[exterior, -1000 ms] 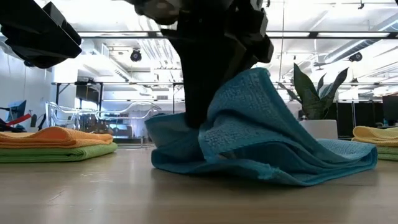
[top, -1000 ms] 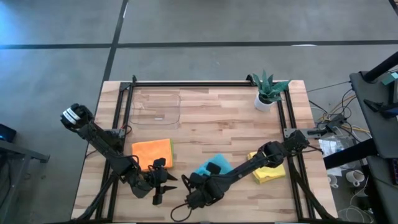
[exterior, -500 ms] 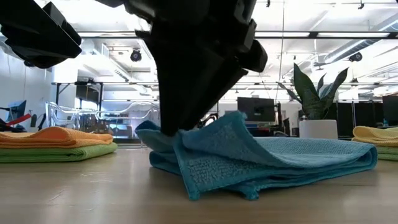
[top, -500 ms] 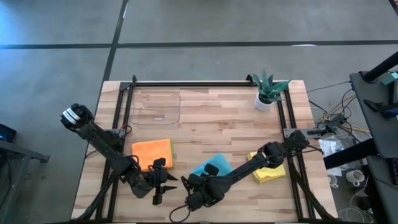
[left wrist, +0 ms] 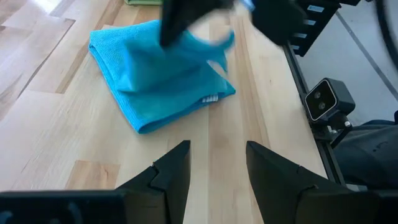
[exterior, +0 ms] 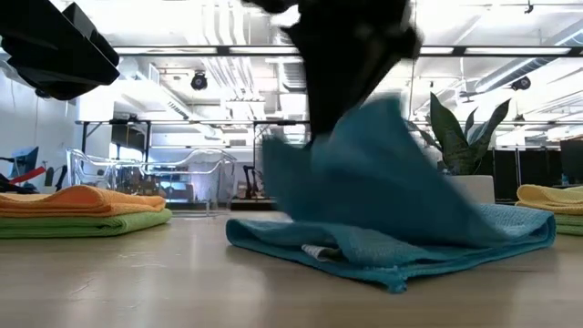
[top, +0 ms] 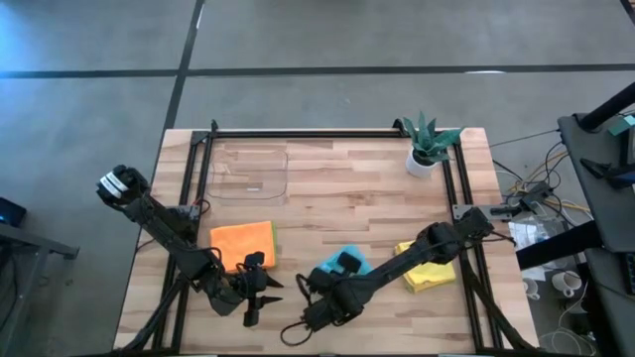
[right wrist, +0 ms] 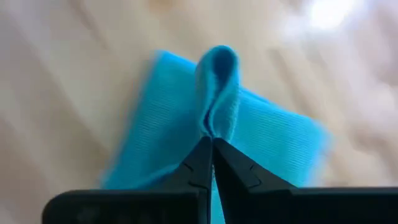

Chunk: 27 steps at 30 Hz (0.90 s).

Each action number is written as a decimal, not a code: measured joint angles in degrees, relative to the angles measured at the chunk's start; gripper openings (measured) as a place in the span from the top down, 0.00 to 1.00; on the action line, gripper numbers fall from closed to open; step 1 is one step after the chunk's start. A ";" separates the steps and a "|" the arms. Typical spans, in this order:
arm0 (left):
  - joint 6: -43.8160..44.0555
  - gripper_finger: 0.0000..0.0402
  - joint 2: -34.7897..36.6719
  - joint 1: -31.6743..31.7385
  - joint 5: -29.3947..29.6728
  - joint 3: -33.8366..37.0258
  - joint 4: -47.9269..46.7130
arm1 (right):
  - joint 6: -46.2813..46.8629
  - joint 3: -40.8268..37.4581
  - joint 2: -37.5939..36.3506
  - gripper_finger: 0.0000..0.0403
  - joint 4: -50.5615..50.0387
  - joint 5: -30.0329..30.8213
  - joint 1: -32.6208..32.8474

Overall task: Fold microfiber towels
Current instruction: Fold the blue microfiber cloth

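The teal blue towel (top: 343,265) lies bunched near the table's front middle. My right gripper (top: 334,278) is shut on a raised part of it, which the low view shows pulled up (exterior: 378,155) above the layers on the table. Left of it, my left gripper (left wrist: 217,163) hovers open over bare wood, touching nothing. An orange towel (top: 243,243) rests folded on a lime green one (exterior: 91,221). On the right a yellow towel (top: 427,271) sits folded on another lime green one (exterior: 569,219). My right gripper pinches a raised fold of the teal towel (right wrist: 217,115) between its two fingertips (right wrist: 200,163). It comes from above, slanting down. The fold stands up past the fingers, and the rest of the towel (exterior: 392,260) lies slack on the table.
A clear plastic tray (top: 248,171) sits at the far left and a small potted plant (top: 429,146) at the far right corner. A black rail frame (top: 458,198) runs along the table's sides. Bare wood (top: 347,198) stretches across the middle.
My right gripper dipped with the teal towel, whose raised part dropped into a low folded heap. It has since risen again and shifted slightly toward the table's right edge. It draws a part of the towel up into a peak while the lower layers stay on the table.
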<state>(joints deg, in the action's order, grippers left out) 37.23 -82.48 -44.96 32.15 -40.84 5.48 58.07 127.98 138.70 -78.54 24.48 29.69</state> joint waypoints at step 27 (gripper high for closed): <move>-0.09 0.65 0.00 0.04 -0.08 0.00 0.07 | 6.82 -56.70 -43.64 0.98 -2.58 1.08 -3.18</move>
<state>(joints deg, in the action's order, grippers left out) 37.15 -82.48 -44.92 32.08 -40.84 5.55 64.89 71.28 95.06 -81.12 25.56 26.51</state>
